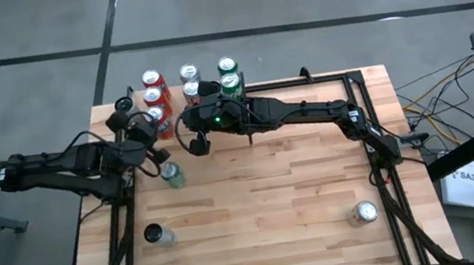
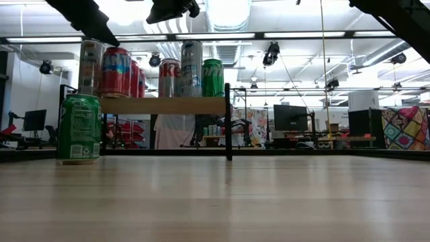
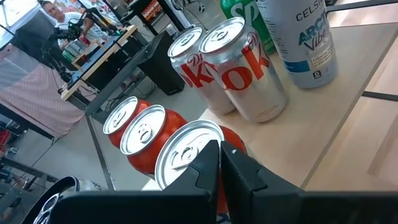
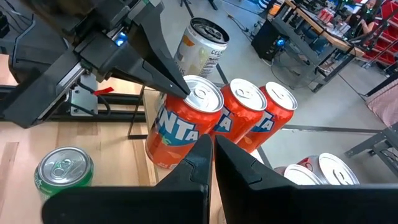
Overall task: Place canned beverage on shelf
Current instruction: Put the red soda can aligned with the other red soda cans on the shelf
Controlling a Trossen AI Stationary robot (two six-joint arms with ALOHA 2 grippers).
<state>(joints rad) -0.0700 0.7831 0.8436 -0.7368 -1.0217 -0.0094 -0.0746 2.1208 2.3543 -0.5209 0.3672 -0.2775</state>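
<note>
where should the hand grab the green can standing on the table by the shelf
Take the green can around the middle of its body, fingers level on opposite sides. It stands upright with straight round walls, and its lid offers little to pinch. Probably come from the open table side, away from the shelf and its packed cans. The left hand is nearest.

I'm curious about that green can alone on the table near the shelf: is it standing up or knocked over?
Standing upright. The green can rests on its base on the tabletop in the low view, and its round top faces up in the right wrist view.
</note>
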